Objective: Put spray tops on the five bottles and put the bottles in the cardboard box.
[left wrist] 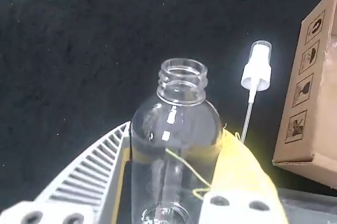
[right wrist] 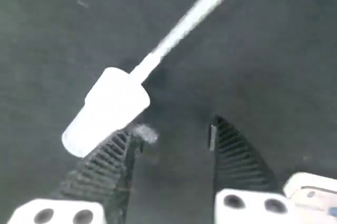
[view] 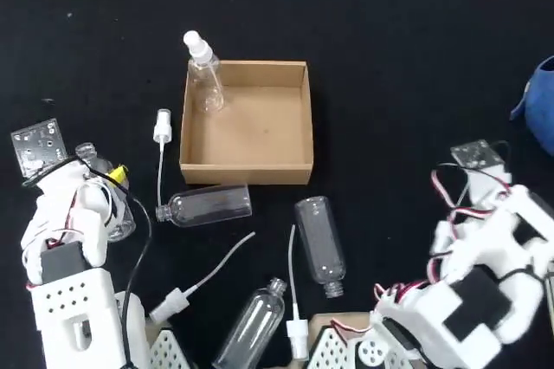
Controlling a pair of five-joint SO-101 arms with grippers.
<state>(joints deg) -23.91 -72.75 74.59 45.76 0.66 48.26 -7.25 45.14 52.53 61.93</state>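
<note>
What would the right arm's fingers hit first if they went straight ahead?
Probably the white spray top: its cap lies right at one finger's tip, its tube slanting across the open gap. Beyond is the black table, though depth is unclear.

Left arm (view: pixel 65 239), at 8 o'clock in the high view: white printed shell, black servo blocks, red-white leads, one black cable. Right arm (view: pixel 485 282), at 4 o'clock: same build. Left gripper (left wrist: pixel 176 129): one white ribbed finger (left wrist: pixel 100 166), one yellow. Right gripper (right wrist: pixel 174 129): dark ribbed fingers (right wrist: pixel 239 155), white screw-holed mounts.
</note>
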